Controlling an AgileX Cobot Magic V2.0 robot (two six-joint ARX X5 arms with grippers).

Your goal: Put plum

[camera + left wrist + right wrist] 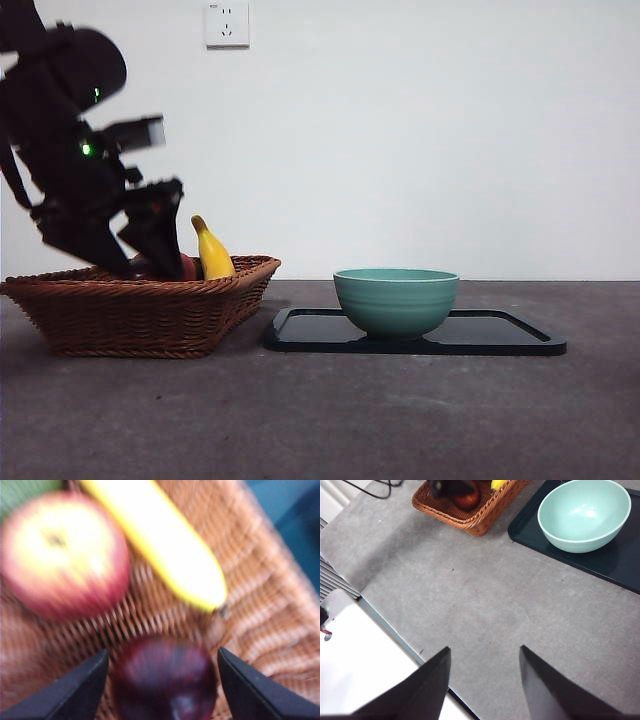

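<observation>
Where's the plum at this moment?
The plum lies on the floor of the wicker basket, between the open jaws of the left gripper, near the banana tip and the apple.

basket [140, 310]: woven brown wicker, looking ribbed and rough, matt.
plum [165, 677]: dark maroon skin, looking smooth and glossy, though blurred.
banana [160, 545]: yellow peel, looking smooth with a soft sheen.
apple [62, 555]: red and yellow skin, looking smooth, blurred.
bowl [584, 514]: pale green glaze, shining glossy inside, faint ridges showing outside.
tray [500, 335]: black, looking like smooth plastic, reflecting a little.
table [485, 605]: grey covering, looking matt and grainy like felt.
fingers [75, 692]: black, looking matt and smooth.
</observation>
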